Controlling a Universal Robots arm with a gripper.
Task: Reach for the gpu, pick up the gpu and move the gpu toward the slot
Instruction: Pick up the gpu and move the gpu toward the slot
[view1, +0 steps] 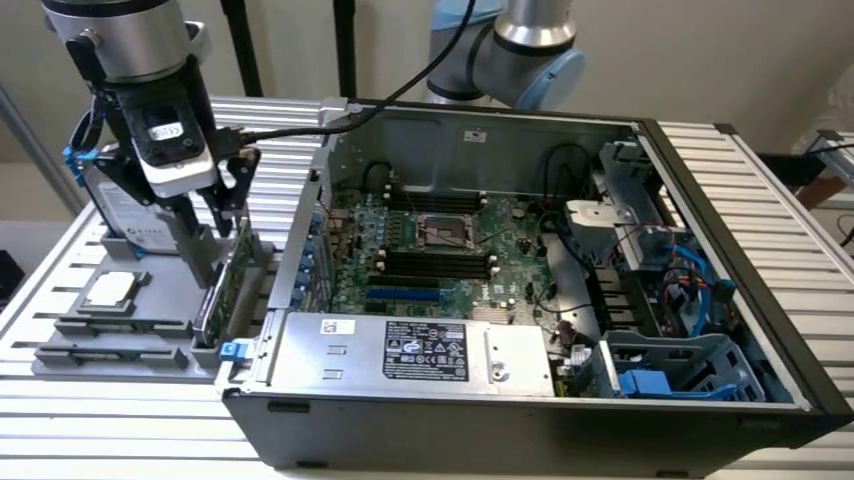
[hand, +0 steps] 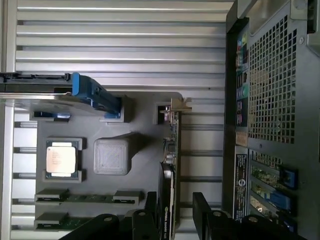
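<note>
The gpu (hand: 172, 150) is a thin green card standing on edge in the grey fixture tray (hand: 145, 165), with its silver bracket (hand: 180, 105) at one end. In the exterior view the gpu (view1: 236, 285) stands at the tray's edge, close beside the open computer case (view1: 534, 420). My gripper (hand: 175, 220) is open and hangs just over the card. One dark finger (hand: 150, 212) is close against one face, and the other finger (hand: 205, 212) stands off the opposite face. In the exterior view the gripper (view1: 230, 222) is above the card's top edge. A blue slot (view1: 400, 296) shows on the motherboard.
The tray also holds a silver hard drive with a blue frame (hand: 92, 95), a processor chip (hand: 61, 159), a raised grey block (hand: 112, 156) and narrow memory sticks (hand: 75, 198). The case's perforated rear wall (hand: 272, 85) stands close beside the card. A power supply (view1: 414, 352) fills the case's front.
</note>
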